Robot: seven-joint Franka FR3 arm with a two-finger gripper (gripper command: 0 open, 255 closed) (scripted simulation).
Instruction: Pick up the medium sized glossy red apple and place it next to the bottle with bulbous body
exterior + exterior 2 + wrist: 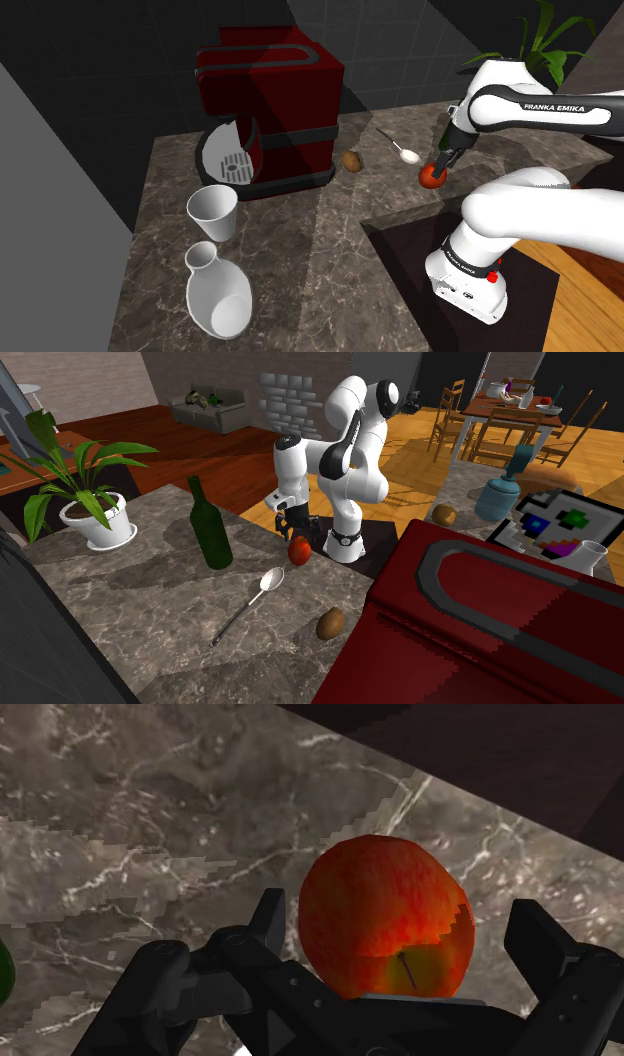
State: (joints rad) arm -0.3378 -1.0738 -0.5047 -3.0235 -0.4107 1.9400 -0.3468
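The red apple (432,176) (299,550) lies on the dark marble counter (300,240), close to its edge by the stand. My black gripper (441,163) (297,534) hangs just over it, pointing down. In the wrist view the apple (385,919), red with a yellow patch at the stem, sits between my open fingers (268,919); a gap shows on the other finger's side, so it is not clasped. The white bottle with a bulbous body (215,290) lies at the counter's near left in the shoulder view, far from the apple.
A red coffee machine (270,100) stands at the back. A white cup (213,212) is beside the bulbous bottle. A brown oval fruit (352,161) and a spoon (403,150) lie between machine and apple. A green glass bottle (208,524) and potted plant (95,512) stand nearby.
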